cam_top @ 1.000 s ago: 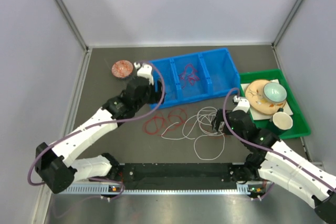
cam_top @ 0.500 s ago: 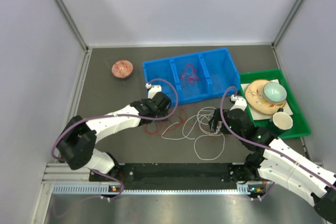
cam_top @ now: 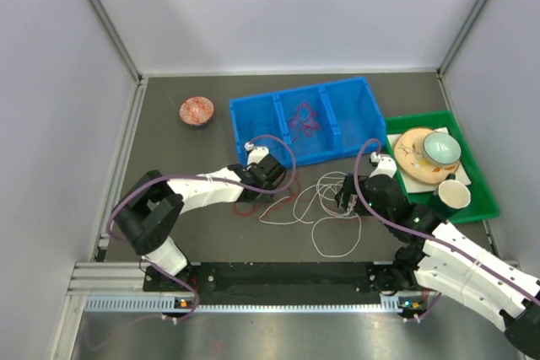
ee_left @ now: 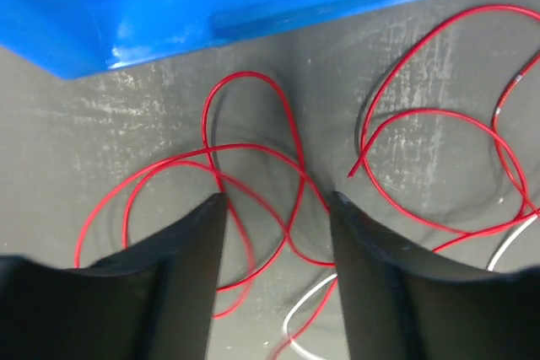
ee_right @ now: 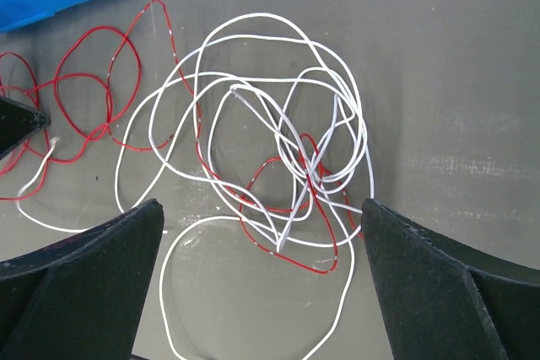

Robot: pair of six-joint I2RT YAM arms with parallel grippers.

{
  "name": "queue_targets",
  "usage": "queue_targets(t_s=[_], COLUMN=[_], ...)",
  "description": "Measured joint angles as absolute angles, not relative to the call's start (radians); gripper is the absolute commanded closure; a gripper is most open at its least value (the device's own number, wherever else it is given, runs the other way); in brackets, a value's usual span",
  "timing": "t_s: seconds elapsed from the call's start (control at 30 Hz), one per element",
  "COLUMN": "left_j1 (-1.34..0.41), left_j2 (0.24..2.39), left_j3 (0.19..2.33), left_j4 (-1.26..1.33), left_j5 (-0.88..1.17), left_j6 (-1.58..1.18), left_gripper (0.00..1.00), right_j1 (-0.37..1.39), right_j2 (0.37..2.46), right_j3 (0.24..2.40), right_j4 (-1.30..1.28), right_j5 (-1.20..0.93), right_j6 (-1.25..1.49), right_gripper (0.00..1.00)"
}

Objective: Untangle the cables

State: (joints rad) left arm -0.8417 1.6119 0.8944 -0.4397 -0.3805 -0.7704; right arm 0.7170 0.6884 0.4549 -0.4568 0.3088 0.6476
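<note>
Your left arm has swung away from the bin's [cam_top: 245, 120] far-left corner and come down in front of it. Its claw [ee_left: 277, 208] now sits low over the red cable [ee_left: 250, 74], jaws apart but narrowing, straddling the spot where the red loops cross; nothing is pinched yet. That reads as the start of a pick on the red end. Your right claw [ee_right: 261, 208] has barely moved: it hangs with its jaws spread wide above the knot where the white cable [ee_right: 253, 16] and a red strand twist together, holding nothing.

The cables [cam_top: 304, 204] lie on the worktop just before the bin, as a heap whose long axis runs left to right: red loops at your left, white at your right. The loops themselves point no single way. One more reddish cable lies in the bin's middle compartment.
</note>
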Motion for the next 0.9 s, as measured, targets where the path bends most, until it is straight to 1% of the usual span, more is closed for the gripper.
queue_targets(t_s=[0.03, 0.13, 0.17, 0.2, 0.37, 0.47, 0.57, 0.73, 0.83, 0.9], left_j1=[-0.846, -0.854, -0.855, -0.857, -0.859, -0.859, -0.86, -0.863, -0.863, -0.863], left_j2=[1.623, 1.645, 1.649, 1.65, 1.649, 1.595, 1.454, 1.201, 1.134, 1.131], left_j3=[0.898, 0.918, 0.921, 0.922, 0.934, 0.956, 1.012, 1.172, 1.254, 1.306], left_j4=[-0.438, -0.43, -0.43, -0.429, -0.455, -0.504, -0.56, -0.542, -0.531, -0.527], left_j5=[-0.384, -0.398, -0.403, -0.41, -0.422, -0.42, -0.416, -0.417, -0.417, -0.417], left_j6=[-0.773, -0.787, -0.794, -0.795, -0.8, -0.783, -0.74, -0.649, -0.605, -0.58], left_gripper=[0.59, 0.76, 0.92, 1.0, 1.0, 1.0, 1.0, 1.0, 1.0, 1.0], right_j1=[0.717, 0.717, 0.717, 0.717, 0.717, 0.717, 0.717, 0.726, 0.756, 0.768], right_j2=[0.688, 0.688, 0.688, 0.688, 0.675, 0.665, 0.66, 0.703, 0.784, 0.862], right_j3=[0.455, 0.455, 0.455, 0.455, 0.455, 0.465, 0.487, 0.562, 0.639, 0.687], right_j4=[-0.457, -0.457, -0.457, -0.457, -0.456, -0.457, -0.457, -0.458, -0.443, -0.414], right_j5=[0.309, 0.308, 0.308, 0.308, 0.307, 0.301, 0.29, 0.28, 0.275, 0.257], right_j6=[0.648, 0.648, 0.648, 0.648, 0.647, 0.646, 0.639, 0.617, 0.593, 0.574], right_gripper=[0.01, 0.01, 0.01, 0.01, 0.01, 0.01, 0.01, 0.01, 0.01, 0.01])
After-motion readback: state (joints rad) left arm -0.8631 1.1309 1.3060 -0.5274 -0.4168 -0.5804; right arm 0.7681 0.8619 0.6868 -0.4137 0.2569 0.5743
